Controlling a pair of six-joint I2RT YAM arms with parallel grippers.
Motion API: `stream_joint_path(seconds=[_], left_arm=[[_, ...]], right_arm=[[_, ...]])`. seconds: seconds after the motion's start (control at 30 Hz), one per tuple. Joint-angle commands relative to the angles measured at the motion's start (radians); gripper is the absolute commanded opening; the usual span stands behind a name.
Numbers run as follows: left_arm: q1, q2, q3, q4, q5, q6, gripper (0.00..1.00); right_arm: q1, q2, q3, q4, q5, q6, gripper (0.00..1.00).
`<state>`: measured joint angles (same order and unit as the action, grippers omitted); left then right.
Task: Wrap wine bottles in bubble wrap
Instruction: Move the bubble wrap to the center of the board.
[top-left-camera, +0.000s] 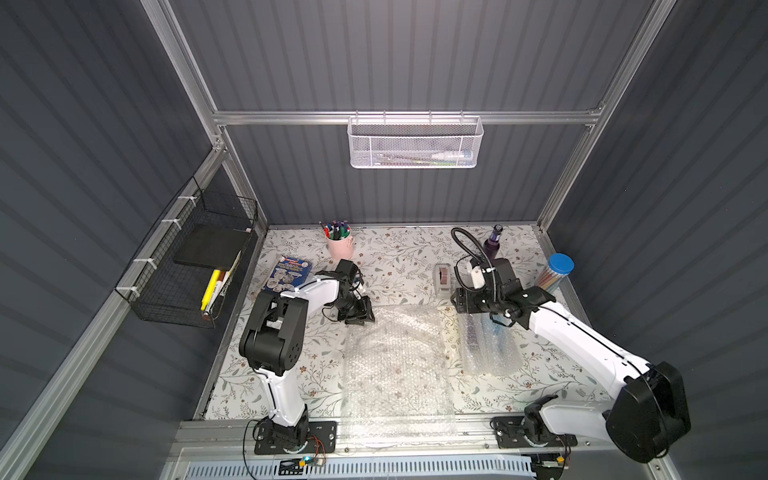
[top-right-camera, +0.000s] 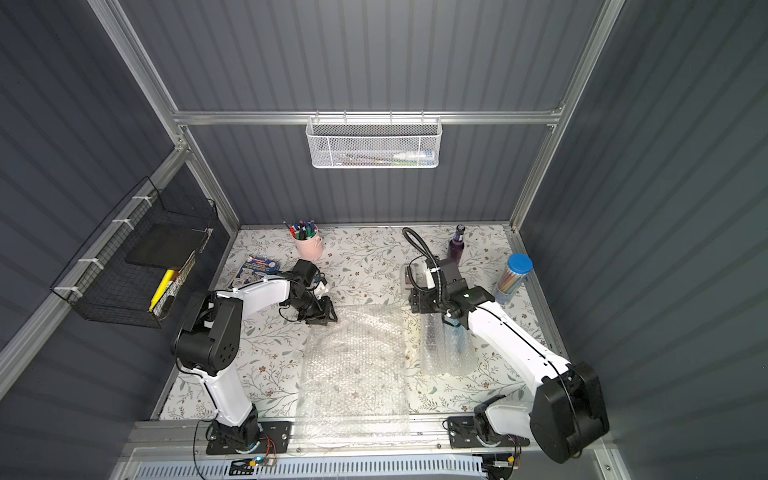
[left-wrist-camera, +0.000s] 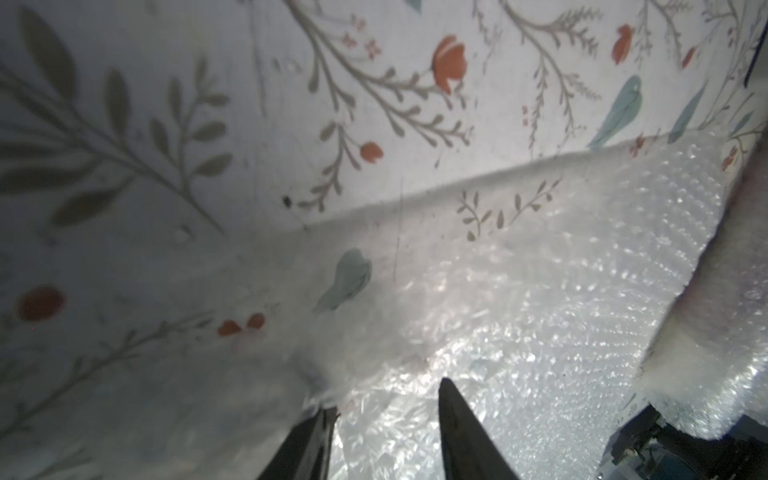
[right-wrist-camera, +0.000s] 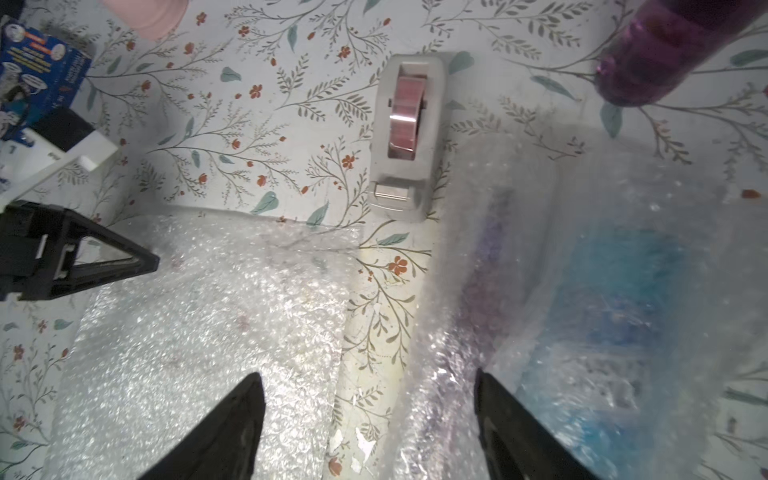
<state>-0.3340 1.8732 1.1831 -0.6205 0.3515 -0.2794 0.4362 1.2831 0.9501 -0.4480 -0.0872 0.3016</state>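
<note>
A flat sheet of bubble wrap (top-left-camera: 395, 365) (top-right-camera: 353, 365) lies mid-table. My left gripper (top-left-camera: 361, 318) (left-wrist-camera: 382, 399) is open at its far left corner, with the fingers astride crinkled wrap (left-wrist-camera: 540, 311). To the right lie two wrapped bundles side by side, a purple wine bottle (top-left-camera: 473, 336) (right-wrist-camera: 486, 291) and a blue one (top-left-camera: 498, 336) (right-wrist-camera: 615, 291) showing through the plastic. My right gripper (top-left-camera: 469, 309) (right-wrist-camera: 368, 384) hangs open over their far end, one finger over the flat sheet (right-wrist-camera: 199, 332), the other at the purple bundle. A bare purple bottle (top-left-camera: 493, 245) (right-wrist-camera: 665, 50) stands at the back.
A grey tape dispenser (top-left-camera: 442, 280) (right-wrist-camera: 409, 137) sits just behind the bundles. A pink cup of markers (top-left-camera: 340, 245) and a blue booklet (top-left-camera: 289, 272) are at the back left. A blue-lidded pencil tube (top-left-camera: 555, 272) stands at the right edge.
</note>
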Motion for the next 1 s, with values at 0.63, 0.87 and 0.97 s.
stream_joint_path(seconds=[0.63,0.87,0.97], left_arm=[[0.09,0.28,0.486,-0.13,-0.086,0.233,0.41],[0.09,0.171,0.536,-0.15,-0.067,0.293,0.49],[0.09,0.063,0.476,-0.108,-0.032,0.293,0.6]], right_arm=[[0.015,0.037,0.004,0.164,-0.071,-0.096,0.9],[-0.024,0.074,0.054,0.162,-0.066,-0.096,0.91],[-0.056,0.078,0.067,0.162,-0.077,-0.098,0.91]])
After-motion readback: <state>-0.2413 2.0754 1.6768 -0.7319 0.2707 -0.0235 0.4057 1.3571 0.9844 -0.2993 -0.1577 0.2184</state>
